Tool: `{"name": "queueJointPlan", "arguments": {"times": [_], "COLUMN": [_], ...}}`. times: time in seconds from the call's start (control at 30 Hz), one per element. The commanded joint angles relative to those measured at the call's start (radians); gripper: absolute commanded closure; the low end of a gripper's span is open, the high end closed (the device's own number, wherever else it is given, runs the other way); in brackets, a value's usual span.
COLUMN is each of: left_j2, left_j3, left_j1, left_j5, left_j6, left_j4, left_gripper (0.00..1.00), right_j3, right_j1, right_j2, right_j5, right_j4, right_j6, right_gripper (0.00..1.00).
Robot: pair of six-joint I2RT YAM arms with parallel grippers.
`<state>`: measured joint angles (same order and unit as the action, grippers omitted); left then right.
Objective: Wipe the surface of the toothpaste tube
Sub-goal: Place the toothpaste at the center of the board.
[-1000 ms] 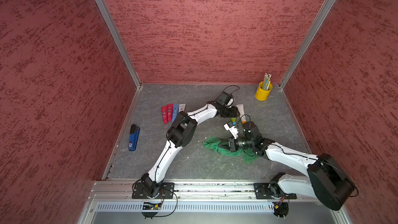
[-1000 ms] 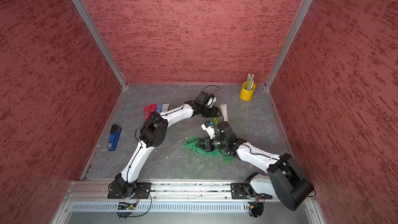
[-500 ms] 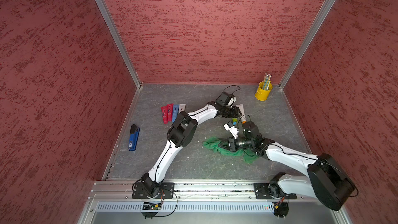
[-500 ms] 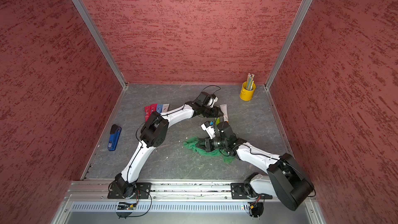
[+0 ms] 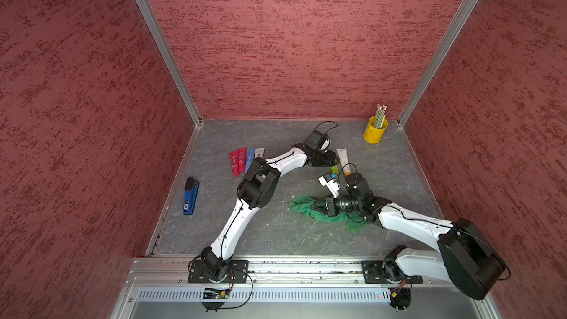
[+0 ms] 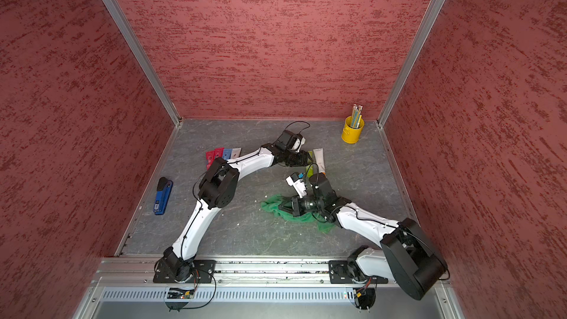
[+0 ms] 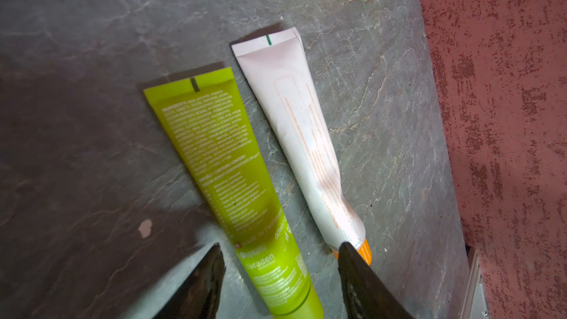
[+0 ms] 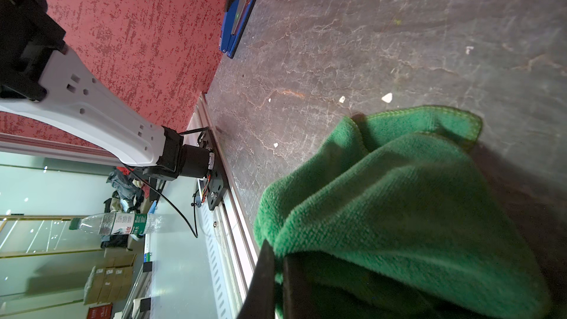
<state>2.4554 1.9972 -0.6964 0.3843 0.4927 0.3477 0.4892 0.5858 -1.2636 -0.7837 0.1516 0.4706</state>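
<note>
Compared with a second ago, my left gripper has shifted slightly to the left; I find no visible change in my right arm, the cloth or the tubes. My left gripper [image 7: 279, 245] stands released, its two dark tapered fingers [image 7: 202, 283] spread to either side of the cap end of the lime-green toothpaste tube [image 7: 221, 161]. Whether either finger touches the tube I cannot tell. That tube lies flat on the table towards the back, just beside a white tube [image 7: 303, 136] with an orange cap. Both are smooth and glossy, with a flat crimped tail widening from a round neck. The green one carries fine white print, the white one faint orange print. My right gripper [image 8: 276, 253] is clenched on the green microfibre cloth [image 8: 399, 204], a soft looped-pile fabric with a stitched hem, bunched in folds and resting on the table nearer the front, apart from the tubes. The table [image 5: 276, 234] is a matt grey slab with pale veining and a few light flecks. Near the left wall lies a blue stapler [image 5: 190, 196], and behind the left arm a row of small red, blue and grey tubes [image 5: 242, 161]. A yellow cup of pencils [image 5: 375, 131] stands in the back right corner.
</note>
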Motion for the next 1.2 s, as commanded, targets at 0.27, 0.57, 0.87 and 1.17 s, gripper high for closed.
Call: {"name": "queueJointPlan", "arguments": {"times": [0.27,0.57,0.87,1.17], "left_j2": [0.097,0.049,-0.397,-0.716], "left_j3": [0.120,0.053,-0.389,-0.676], "left_j1": [-0.020,-0.018,0.038,0.199], "left_j5": [0.008,-0.007,-0.303,-0.567], "left_j6": [-0.025,-0.028,-0.094,-0.191], "left_j4": [0.042,0.023,0.038,0.204], "left_gripper": [0.39,0.39,0.39,0.39], "right_j3": [0.008,0.009,-0.017,-0.011], "right_j1": [0.008,0.008,0.006,0.003], "right_j2": [0.011,0.007,0.015,-0.060], "right_j5": [-0.032,-0.032,0.001,0.010], "right_j4": [0.041,0.042,0.077,0.100], "right_j6": [-0.006,-0.006,0.004,-0.007], "right_gripper": [1.00,1.00,1.00,1.00]}}
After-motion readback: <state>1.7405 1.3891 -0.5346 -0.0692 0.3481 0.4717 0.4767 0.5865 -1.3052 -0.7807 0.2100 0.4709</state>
